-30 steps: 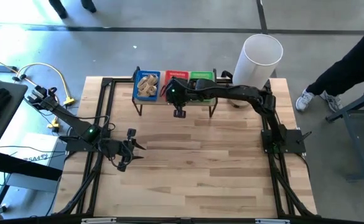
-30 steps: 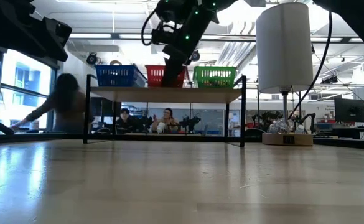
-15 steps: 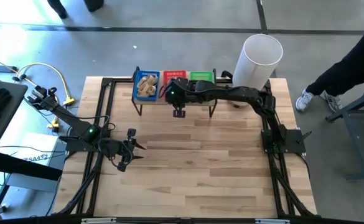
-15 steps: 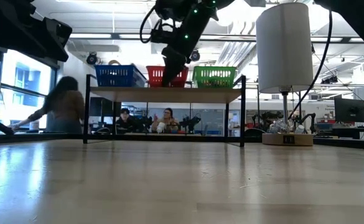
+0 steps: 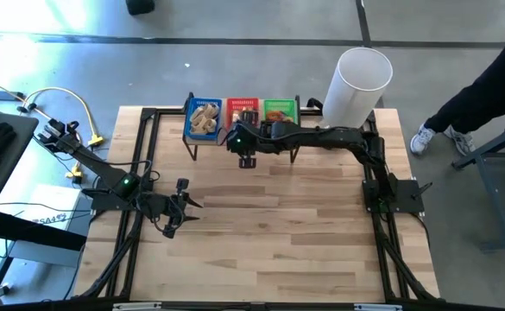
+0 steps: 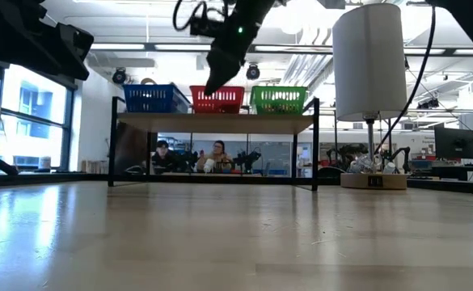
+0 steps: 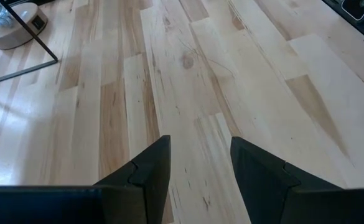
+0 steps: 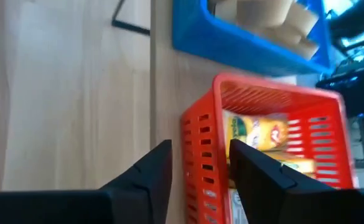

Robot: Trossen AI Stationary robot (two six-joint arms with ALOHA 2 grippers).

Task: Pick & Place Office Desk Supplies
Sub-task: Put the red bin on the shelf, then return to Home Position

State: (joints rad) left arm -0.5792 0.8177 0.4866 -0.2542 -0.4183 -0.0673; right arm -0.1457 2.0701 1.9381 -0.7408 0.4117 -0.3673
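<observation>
Three small baskets stand side by side on a black-framed shelf [image 5: 243,136] at the table's far edge. The blue basket [image 5: 204,117] holds pale tan bands [image 8: 262,11]. In the red basket [image 8: 262,149] lie yellow blocks [image 8: 259,132], and something orange [image 5: 278,113] shows in the green basket [image 6: 278,99]. My right gripper [image 8: 199,163] is open and empty, hanging in the air just in front of the red basket's near wall and above its rim [image 6: 217,77]. My left gripper [image 7: 197,158] is open and empty over bare table at the left [image 5: 179,210].
A tall white cylinder [image 5: 358,86] stands on a round base at the far right corner, close behind my right arm. The wooden table top [image 5: 269,233] lies between the two arms. A person's leg and shoe [image 5: 429,138] show beyond the table's right edge.
My right gripper has opened partway, and its arm has shifted so that the orange contents of the green basket now show. A person in the room behind has walked right, behind the shelf's left end in the low view.
</observation>
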